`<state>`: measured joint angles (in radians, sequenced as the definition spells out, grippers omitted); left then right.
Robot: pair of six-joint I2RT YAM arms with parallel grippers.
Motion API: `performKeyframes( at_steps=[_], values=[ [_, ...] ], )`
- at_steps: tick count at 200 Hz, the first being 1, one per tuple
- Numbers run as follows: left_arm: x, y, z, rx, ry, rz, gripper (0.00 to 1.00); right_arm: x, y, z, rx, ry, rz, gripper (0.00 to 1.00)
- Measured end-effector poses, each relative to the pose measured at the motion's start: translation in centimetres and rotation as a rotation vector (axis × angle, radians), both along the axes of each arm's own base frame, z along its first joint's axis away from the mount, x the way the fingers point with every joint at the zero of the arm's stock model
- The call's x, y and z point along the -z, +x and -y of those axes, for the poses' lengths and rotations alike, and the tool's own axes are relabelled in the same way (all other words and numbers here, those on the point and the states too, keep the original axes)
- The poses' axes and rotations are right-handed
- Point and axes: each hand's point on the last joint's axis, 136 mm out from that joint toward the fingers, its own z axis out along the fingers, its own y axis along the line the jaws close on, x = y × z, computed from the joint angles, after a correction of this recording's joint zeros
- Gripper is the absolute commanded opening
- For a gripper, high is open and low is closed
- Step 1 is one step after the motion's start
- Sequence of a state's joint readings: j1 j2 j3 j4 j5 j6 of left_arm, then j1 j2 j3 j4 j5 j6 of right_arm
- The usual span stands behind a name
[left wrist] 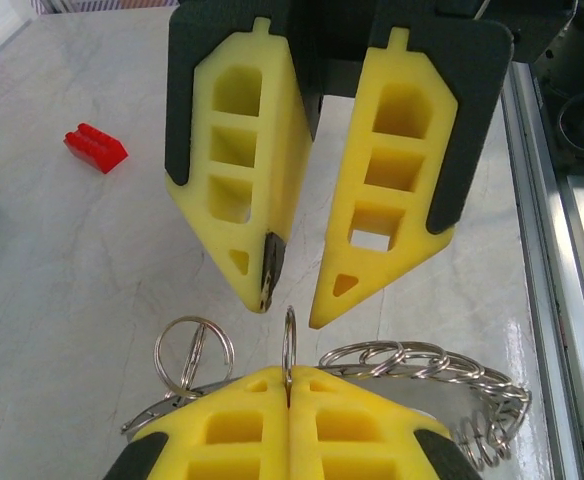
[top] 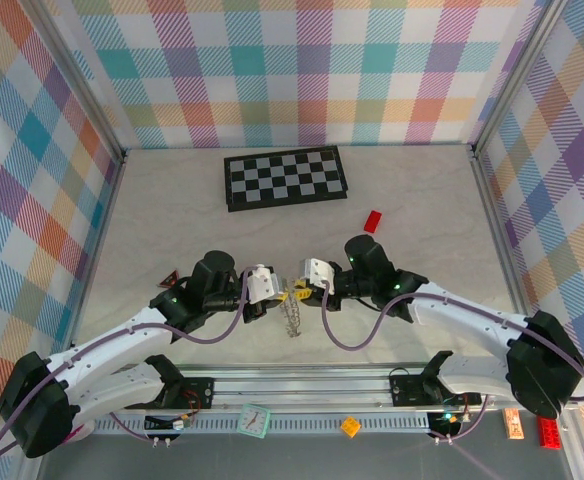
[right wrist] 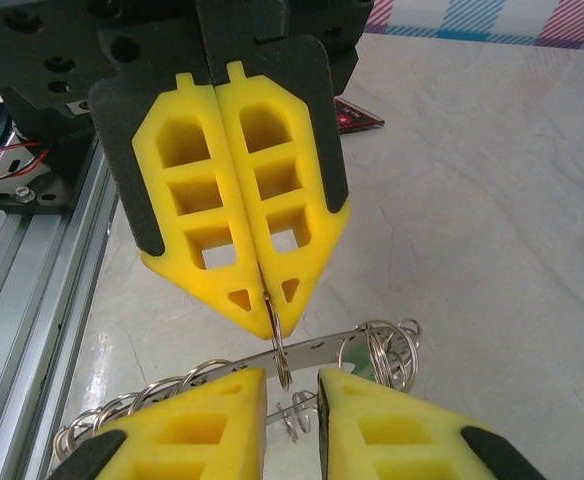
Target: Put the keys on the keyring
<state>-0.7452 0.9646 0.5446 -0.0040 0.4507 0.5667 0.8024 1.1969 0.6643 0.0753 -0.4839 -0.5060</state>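
Observation:
The keyring (top: 292, 318) hangs between my two grippers just above the table, its grey plate (right wrist: 317, 350) fringed with wire loops (left wrist: 392, 355). My left gripper (left wrist: 289, 378) is shut on one small loop that stands edge-on from its tips (right wrist: 269, 305). My right gripper (right wrist: 292, 385) faces it, jaws apart, with that loop in the gap. A dark sliver (left wrist: 270, 262) lies against the inner face of one right finger; I cannot tell whether it is the black key. A patch of green (right wrist: 360, 358), seemingly the green key's head, shows behind the loops.
A small red block (top: 373, 221) lies beyond the right arm. The chequered board (top: 285, 177) sits at the back. A dark red piece (top: 171, 279) lies left of the left arm. The metal rail (top: 302, 385) runs along the near edge.

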Motion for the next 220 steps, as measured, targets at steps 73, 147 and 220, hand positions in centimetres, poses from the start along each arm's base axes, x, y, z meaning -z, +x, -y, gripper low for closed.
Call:
performKeyframes(
  at_steps=[73, 147, 220],
  values=[
    [-0.03, -0.02, 0.03, 0.003, 0.0, 0.004, 0.0, 0.19, 0.04, -0.4, -0.013, 0.0, -0.017, 0.07],
    [-0.1, 0.13, 0.09, -0.003, -0.004, 0.006, 0.15, 0.18, -0.46, -0.65, -0.043, 0.009, -0.04, 0.0],
    [0.22, 0.06, 0.21, -0.001, 0.001, -0.008, 0.0, 0.17, -0.47, -0.64, -0.044, 0.011, -0.044, 0.11]
  ],
)
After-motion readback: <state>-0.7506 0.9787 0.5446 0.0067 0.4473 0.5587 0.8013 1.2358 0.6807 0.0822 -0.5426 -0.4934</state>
